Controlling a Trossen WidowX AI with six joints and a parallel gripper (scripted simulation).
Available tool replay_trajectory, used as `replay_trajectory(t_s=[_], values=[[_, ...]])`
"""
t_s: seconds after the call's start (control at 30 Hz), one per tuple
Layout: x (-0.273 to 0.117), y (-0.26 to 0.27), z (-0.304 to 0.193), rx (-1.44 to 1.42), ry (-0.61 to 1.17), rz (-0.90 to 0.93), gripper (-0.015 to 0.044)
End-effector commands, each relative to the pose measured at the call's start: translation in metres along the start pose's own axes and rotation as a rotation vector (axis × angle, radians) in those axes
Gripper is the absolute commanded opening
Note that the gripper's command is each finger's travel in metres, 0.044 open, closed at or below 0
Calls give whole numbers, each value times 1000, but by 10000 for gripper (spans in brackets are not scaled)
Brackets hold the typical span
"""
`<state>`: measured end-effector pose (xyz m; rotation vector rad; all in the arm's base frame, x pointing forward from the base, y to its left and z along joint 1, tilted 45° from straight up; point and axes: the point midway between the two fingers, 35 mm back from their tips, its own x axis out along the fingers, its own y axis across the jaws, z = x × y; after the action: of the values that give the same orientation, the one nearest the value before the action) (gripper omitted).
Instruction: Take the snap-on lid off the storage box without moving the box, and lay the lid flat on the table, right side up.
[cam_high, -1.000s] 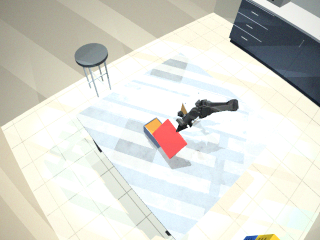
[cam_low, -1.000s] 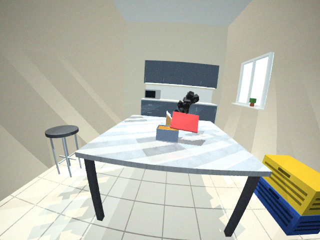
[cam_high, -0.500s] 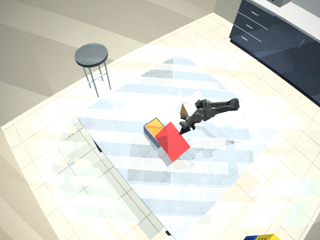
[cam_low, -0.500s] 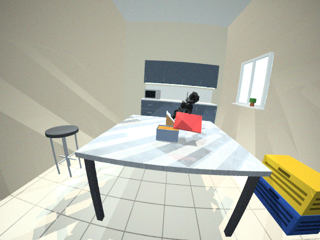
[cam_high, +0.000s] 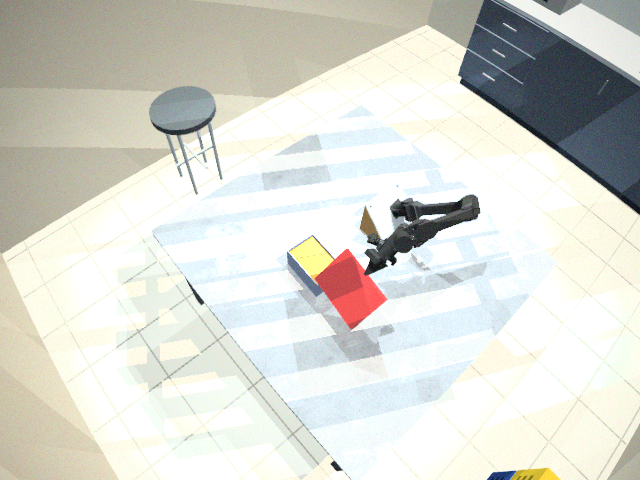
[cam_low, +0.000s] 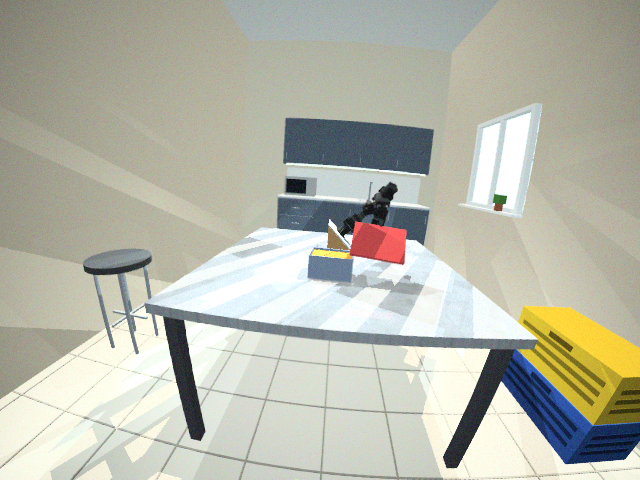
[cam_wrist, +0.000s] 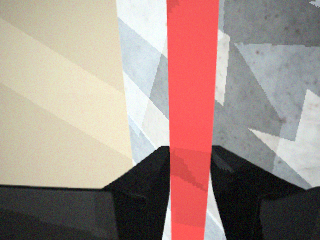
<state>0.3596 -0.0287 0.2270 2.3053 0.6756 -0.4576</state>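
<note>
The red lid (cam_high: 356, 297) (cam_low: 378, 242) (cam_wrist: 192, 75) is off the table, tilted steeply, its broad face towards the exterior camera. My gripper (cam_high: 366, 272) (cam_wrist: 189, 155) is shut on the edge of the lid nearest the arm; in the exterior view the fingertips are hard to make out behind the lid. The blue-grey storage box (cam_high: 302, 271) (cam_low: 329, 268) stands open on the table, yellow inside. In the top view the lid covers one corner of the box. In the exterior view it is above and right of the box; I cannot tell whether they touch.
A brown and white wedge-shaped object (cam_high: 367, 223) (cam_low: 336, 238) stands behind the box, close to the arm. The table's (cam_low: 341, 331) front edge is in front of the box. A stool (cam_high: 182, 109) (cam_low: 117, 260) and stacked crates (cam_low: 584, 341) are beside the table.
</note>
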Motion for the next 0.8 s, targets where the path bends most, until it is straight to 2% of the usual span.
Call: replay_trajectory(t_s=[0.0, 0.77], values=[[-4, 5, -13, -5, 0, 19, 0], [-7, 2, -59, -4, 2, 20, 0]])
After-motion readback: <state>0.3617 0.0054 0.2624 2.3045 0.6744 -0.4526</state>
